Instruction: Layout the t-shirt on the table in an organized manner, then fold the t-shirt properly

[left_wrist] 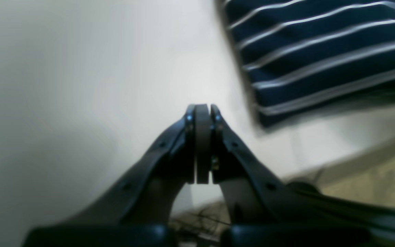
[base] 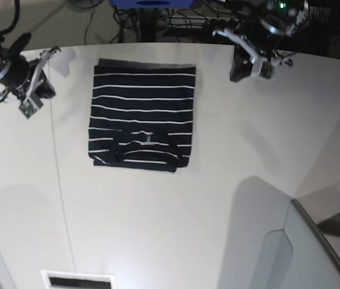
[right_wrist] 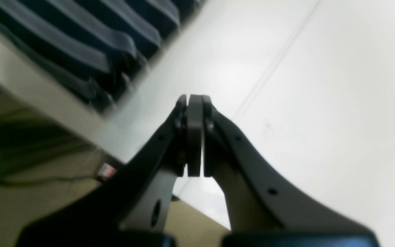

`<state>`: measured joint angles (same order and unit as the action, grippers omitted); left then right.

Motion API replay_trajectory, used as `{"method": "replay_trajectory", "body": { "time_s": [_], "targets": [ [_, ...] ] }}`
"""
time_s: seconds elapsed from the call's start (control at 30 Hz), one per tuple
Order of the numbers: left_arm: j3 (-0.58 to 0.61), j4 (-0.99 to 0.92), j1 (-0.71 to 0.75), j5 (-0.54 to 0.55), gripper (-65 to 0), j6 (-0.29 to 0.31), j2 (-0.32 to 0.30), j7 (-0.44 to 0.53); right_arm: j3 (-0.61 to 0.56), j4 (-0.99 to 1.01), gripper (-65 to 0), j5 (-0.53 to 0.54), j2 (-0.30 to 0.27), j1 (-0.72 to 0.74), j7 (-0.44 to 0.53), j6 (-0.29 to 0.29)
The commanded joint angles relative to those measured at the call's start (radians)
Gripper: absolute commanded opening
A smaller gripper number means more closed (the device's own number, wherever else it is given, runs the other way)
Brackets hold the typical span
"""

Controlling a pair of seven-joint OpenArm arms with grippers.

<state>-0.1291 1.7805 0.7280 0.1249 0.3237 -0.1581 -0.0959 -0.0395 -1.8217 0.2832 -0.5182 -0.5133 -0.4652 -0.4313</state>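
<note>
One t-shirt [base: 141,116] lies folded into a neat rectangle on the table [base: 218,180], toward the far edge and a little to the base view's left of centre. Its dark navy cloth carries thin white stripes running across, and the plain collar band [base: 145,151] faces up at the near end of the fold. A small tag sits just above the collar, too small to read.

From the t-shirt outward, both arms stand clear of it. The right gripper [base: 30,102] hangs to the shirt's left in the base view, near the table's far corner, its arm reaching in from beyond that edge. In the right wrist view the right gripper's [right_wrist: 194,103] two pads are pressed flat together with nothing between them, and the shirt's stacked folded edges show blurred at upper left.

The left gripper [base: 255,71] hovers on the shirt's other side, apart from the cloth, near the far edge. In its own wrist view the left gripper [left_wrist: 202,111] is likewise pressed together and empty, with a corner of the striped fabric at upper right.

A thin dark seam [base: 58,180] runs down the table left of the shirt.
</note>
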Motion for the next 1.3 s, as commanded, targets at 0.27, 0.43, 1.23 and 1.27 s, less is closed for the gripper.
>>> {"method": "replay_trajectory", "body": {
  "time_s": [0.27, 0.43, 1.23, 1.27],
  "targets": [
    [0.019, -0.118, 0.207, -0.040, -65.0, -0.001, 0.038, 0.132, -0.041, -0.002, -65.0, 0.156, -0.050, -0.150, -0.146, -0.007],
    [0.079, -0.293, 0.224, -0.298, -65.0, -0.002, 0.064, 0.183, -0.056, 0.041, -65.0, 0.248, -0.024, -0.190, -0.220, -0.005],
    [0.233, -1.728, -0.549, -0.373, -65.0, -0.143, 0.070, 0.560, -0.228, 1.767, -64.8, -0.316, 0.435, 0.267, 0.995, 0.427],
    [0.233, -1.717, -0.557, -0.373, -65.0, -0.168, 0.070, 0.559, -0.228, 1.757, -64.8, -0.316, 0.425, 0.265, 1.015, 0.469]
  ]
}}
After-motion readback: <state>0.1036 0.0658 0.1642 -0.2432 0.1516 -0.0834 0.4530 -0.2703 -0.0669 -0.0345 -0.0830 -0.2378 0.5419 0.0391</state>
